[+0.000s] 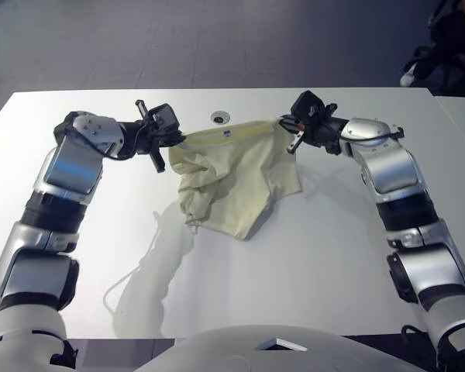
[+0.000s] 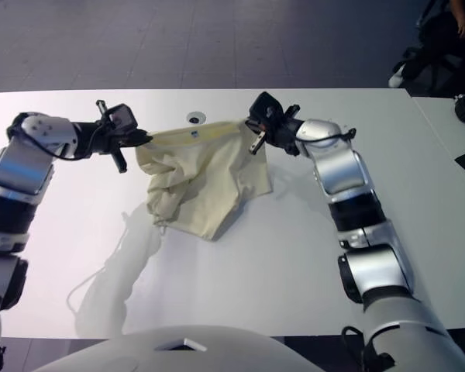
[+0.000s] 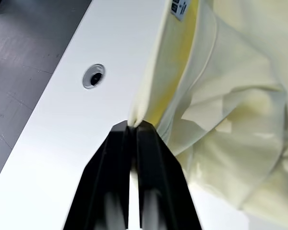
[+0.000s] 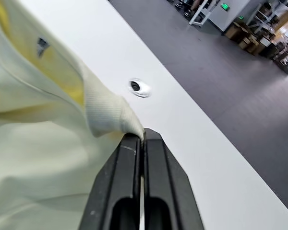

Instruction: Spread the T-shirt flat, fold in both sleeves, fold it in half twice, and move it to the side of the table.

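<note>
The T-shirt [image 1: 236,182] is hanging between the two pincers, over the far middle part of the tabletop [image 1: 333,263]. It is pale cream-yellow. A brighter yellow inside is showing along its upper edge, where a small dark label is sitting. The left pincer [image 3: 133,125] is pinching one end of this upper edge, and the right pincer [image 4: 143,136] is pinching the other end at a ribbed hem. The edge is stretching almost straight between them. Below it the cloth is falling in crumpled folds and bunching more on the left side. Its lower tip is seeming to touch the tabletop.
</note>
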